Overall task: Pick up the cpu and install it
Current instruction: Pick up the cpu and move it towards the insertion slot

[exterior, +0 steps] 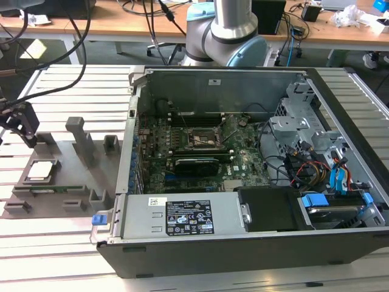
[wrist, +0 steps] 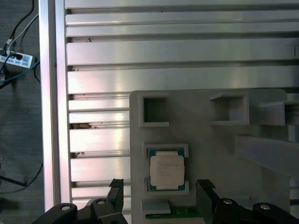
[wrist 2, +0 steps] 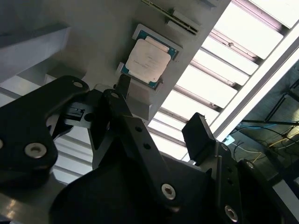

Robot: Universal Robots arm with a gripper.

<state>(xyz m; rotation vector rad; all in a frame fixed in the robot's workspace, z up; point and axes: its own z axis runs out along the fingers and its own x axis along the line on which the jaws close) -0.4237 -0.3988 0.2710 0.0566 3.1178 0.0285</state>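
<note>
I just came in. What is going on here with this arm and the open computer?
A robot arm is working at a grey holder on the exterior view's left. Its gripper hangs above the holder, jaws open and holding nothing. The cpu lies flat in its recess in the holder, not yet picked up. The socket sits in the open case on the exterior view's right.

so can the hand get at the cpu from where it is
Probably yes. The cpu lies uncovered in its pocket on the grey holder, and the open hand hangs above it; nothing sits between them.
</note>
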